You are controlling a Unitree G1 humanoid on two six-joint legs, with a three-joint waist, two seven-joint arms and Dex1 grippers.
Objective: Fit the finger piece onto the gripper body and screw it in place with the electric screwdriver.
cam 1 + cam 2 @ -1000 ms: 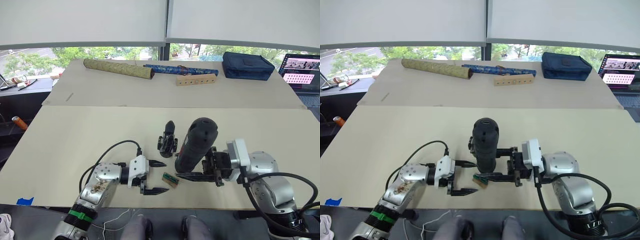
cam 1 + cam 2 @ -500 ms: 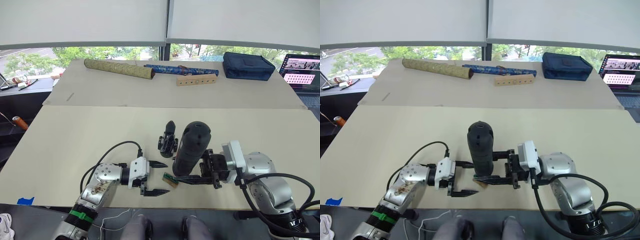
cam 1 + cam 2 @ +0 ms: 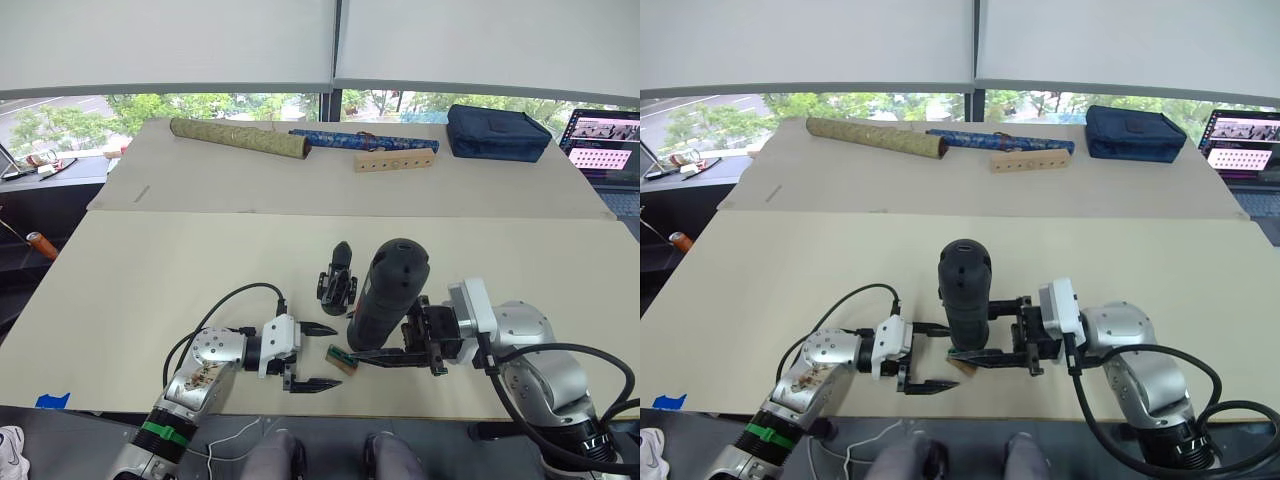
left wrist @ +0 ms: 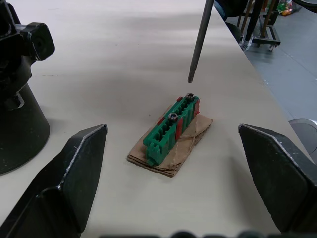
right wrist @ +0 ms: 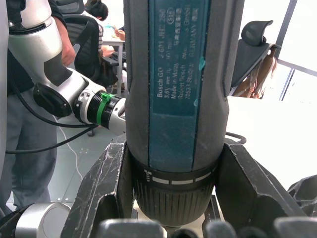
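1. Left wrist view: our left gripper spreads wide around the green screw holder; the bit hovers just above a screw.
2. Our right gripper clamps the electric screwdriver.
3. Beyond the fingertips, the gripper body stands unscrewed; we judge fastening remains.

Head stereo: high, facing forward and down over table | left wrist: low, close, facing green screw holder | right wrist: very close on electric screwdriver | shared: holder, screwdriver bit.
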